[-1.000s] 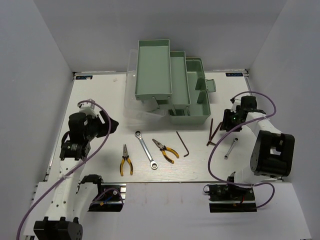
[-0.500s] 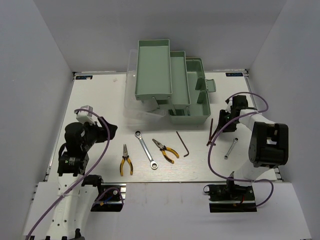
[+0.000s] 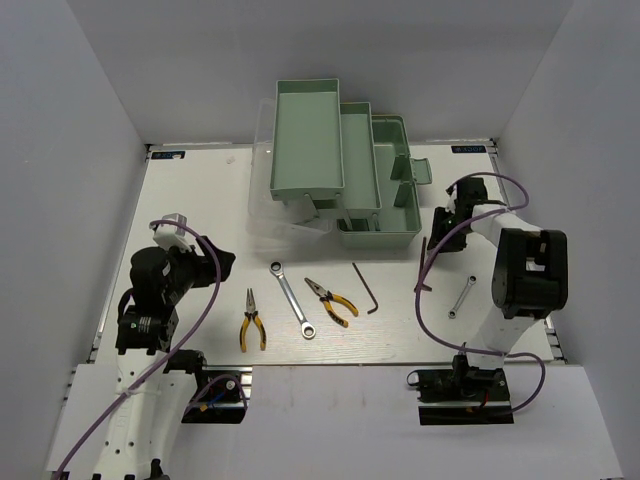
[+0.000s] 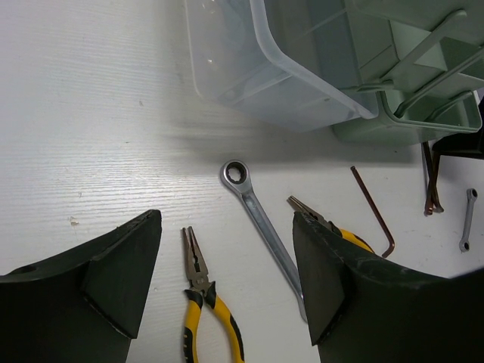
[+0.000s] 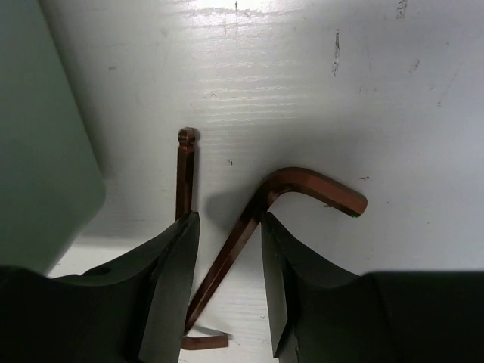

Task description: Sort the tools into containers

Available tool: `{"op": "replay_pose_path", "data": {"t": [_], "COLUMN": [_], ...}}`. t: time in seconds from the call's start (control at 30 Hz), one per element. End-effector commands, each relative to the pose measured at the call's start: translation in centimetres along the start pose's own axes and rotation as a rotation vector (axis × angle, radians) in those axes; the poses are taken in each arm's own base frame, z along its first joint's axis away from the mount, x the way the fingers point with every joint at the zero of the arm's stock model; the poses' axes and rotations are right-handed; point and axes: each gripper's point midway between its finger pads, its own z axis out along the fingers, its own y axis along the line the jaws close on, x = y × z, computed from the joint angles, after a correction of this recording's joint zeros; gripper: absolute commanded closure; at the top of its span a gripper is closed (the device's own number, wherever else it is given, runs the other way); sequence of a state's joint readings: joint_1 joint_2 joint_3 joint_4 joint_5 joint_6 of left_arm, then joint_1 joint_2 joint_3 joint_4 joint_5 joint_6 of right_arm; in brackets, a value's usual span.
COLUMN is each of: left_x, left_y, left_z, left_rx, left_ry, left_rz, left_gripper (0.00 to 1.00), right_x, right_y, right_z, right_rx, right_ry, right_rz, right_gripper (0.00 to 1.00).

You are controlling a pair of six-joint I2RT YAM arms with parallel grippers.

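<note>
The pale green toolbox [image 3: 400, 236] stands open at the back with its trays folded out. My right gripper [image 5: 230, 219] is low over two dark-red hex keys just right of the box. It is open, with the bent key [image 5: 302, 185] lying slantwise between its fingers. The ball-ended key [image 5: 185, 170] runs under the left finger. My left gripper [image 4: 227, 215] hangs open and empty above yellow-handled pliers [image 4: 200, 291] and the long wrench [image 4: 261, 219]. The second pliers [image 3: 332, 300], a dark-red hex key [image 3: 365, 288] and the short wrench [image 3: 461, 296] lie on the table.
A translucent bin stands under the toolbox's trays at the left, close above the long wrench's ring end. The green box wall [image 5: 38, 113] stands right beside my right gripper's left finger. White walls enclose the table on three sides.
My right gripper has moved left and back toward the toolbox, coming down over the dark-red hex keys. My left arm has drawn slightly nearer; the tools have not moved.
</note>
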State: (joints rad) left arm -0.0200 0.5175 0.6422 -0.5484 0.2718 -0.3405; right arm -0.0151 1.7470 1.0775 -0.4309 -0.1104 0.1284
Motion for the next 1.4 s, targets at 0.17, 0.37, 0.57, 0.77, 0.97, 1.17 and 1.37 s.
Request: {"op": "replay_pose_path", "data": {"t": [0.17, 0.37, 0.57, 0.77, 0.97, 1.17, 1.37], "left_x": [0.2, 0.1, 0.1, 0.1, 0.1, 0.1, 0.3], "left_y": [0.0, -0.1, -0.1, -0.1, -0.1, -0.1, -1.1], "left_z": [0.0, -0.2, -0.2, -0.2, -0.2, -0.2, 0.0], "left_rx": [0.004, 0.007, 0.007, 0.007, 0.007, 0.007, 0.074], "left_ry": [0.001, -0.007, -0.007, -0.007, -0.007, -0.007, 0.006], "left_rz": [0.012, 0.014, 0.014, 0.014, 0.014, 0.014, 0.018], "left_gripper": [0.2, 0.2, 0.2, 0.2, 0.21, 0.21, 0.25], "right_x": [1.1, 1.9, 4.0, 3.9, -0.3, -5.9, -10.6], "right_y": [-1.6, -2.6, -3.4, -2.3, -1.4, 0.9, 1.8], "right_z": [0.6, 0.7, 2.2, 2.9, 1.0, -2.5, -9.0], "right_rx": [0.162, 0.23, 0.261, 0.2, 0.167, 0.091, 0.104], "right_ry": [0.044, 0.072, 0.137, 0.162, -0.005, -0.196, -0.398], "right_rz": [0.01, 0.007, 0.022, 0.062, 0.04, -0.015, -0.116], "right_gripper": [0.55, 0.58, 0.71, 1.0, 1.0, 1.0, 1.0]}}
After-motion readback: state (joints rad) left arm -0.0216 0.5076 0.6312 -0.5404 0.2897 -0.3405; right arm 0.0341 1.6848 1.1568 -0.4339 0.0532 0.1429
